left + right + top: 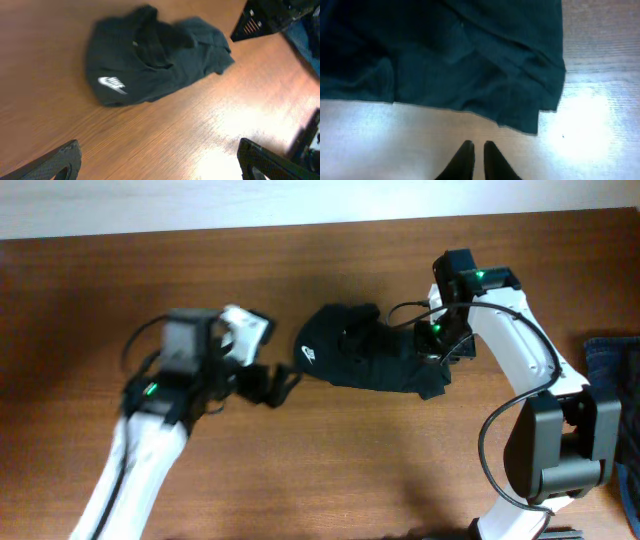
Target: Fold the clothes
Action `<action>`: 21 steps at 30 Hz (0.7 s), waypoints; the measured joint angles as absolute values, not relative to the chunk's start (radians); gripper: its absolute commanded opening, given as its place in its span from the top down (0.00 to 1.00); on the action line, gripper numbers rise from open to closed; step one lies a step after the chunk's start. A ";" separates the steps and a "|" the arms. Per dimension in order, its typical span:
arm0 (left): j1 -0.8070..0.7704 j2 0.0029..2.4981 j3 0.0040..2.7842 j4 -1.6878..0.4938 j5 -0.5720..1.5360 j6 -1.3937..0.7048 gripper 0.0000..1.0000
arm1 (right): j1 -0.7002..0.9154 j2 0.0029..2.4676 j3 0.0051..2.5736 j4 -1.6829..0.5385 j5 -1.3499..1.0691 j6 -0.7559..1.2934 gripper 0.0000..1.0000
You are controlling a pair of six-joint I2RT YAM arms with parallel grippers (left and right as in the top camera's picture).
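shirt [365,350]: bunched mid-counter [330,480], long axis left-right, logo end left | right gripper [478,150]: pressed together, empty, just beside right hem, looks the nearer | left gripper [160,160]: spread wide, empty, near logo end, apart

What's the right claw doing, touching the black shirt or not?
Apart. The right wrist view shows the right claw stopped short of the shirt, with a strip of bare table between its tips and the hem.
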State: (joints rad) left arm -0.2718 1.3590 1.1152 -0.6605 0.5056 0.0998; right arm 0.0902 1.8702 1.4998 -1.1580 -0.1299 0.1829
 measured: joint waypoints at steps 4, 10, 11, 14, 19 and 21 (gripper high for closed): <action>-0.339 1.502 1.152 -0.570 0.506 0.109 0.01 | 0.090 1.870 1.436 -1.074 -0.132 0.203 0.94; -0.411 1.620 1.156 -0.432 0.520 0.113 0.01 | 0.089 1.870 1.328 -0.983 -0.138 0.234 0.96; -0.419 1.626 1.157 -0.408 0.524 0.113 0.01 | 0.087 1.870 1.315 -0.971 -0.138 0.236 0.96; -0.444 1.629 1.158 -0.326 0.523 0.113 0.01 | 0.072 1.870 1.284 -0.927 -0.141 0.242 0.96; -0.503 1.636 1.161 -0.279 0.417 0.109 0.01 | 0.018 1.870 1.253 -0.897 -0.141 0.258 0.95; -0.529 1.650 1.161 -0.275 0.355 0.097 0.01 | 0.002 1.870 1.251 -0.889 -0.141 0.256 0.95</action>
State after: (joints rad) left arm -0.5285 1.6505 1.1606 -0.2749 0.3553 0.0967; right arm 0.0021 1.8702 1.2507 -0.8886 -0.1406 0.2562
